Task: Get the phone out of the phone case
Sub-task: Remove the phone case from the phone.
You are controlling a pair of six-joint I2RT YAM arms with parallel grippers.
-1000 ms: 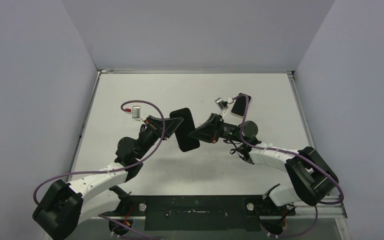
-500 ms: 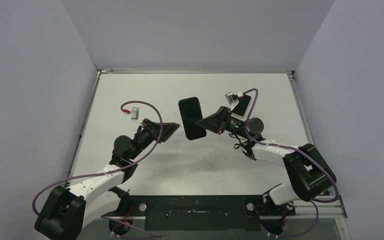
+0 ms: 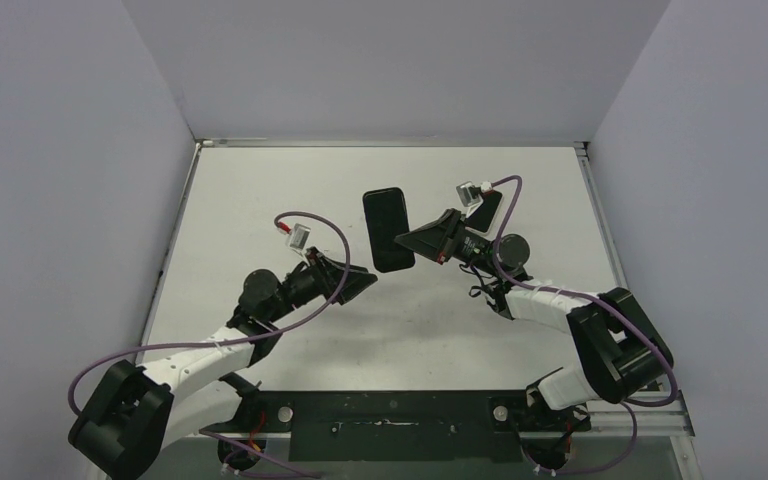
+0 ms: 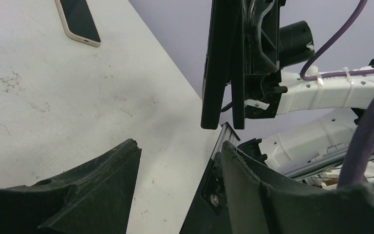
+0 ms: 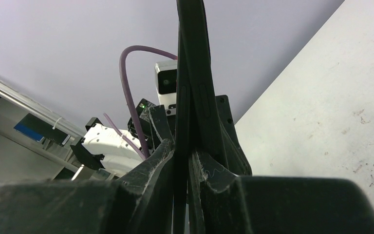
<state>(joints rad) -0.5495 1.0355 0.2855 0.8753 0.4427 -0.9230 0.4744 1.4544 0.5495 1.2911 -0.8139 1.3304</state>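
Top view: right fingers [image 3: 422,240] clamped on the right edge of the black case [image 3: 388,228], lifted mid-frame. Left fingers [image 3: 352,283] apart, empty, lower left of it.
Left wrist: phone [image 4: 78,20] flat on table [image 4: 53,97], upper left.
Right wrist: case edge-on, possibly empty.
Risk: with a one-edge grip, the case could pivot and drop.

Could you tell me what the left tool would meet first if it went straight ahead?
Most likely the black phone case held by the right tool, near its lower end; the left tool aims slightly beside it, so it might just miss.
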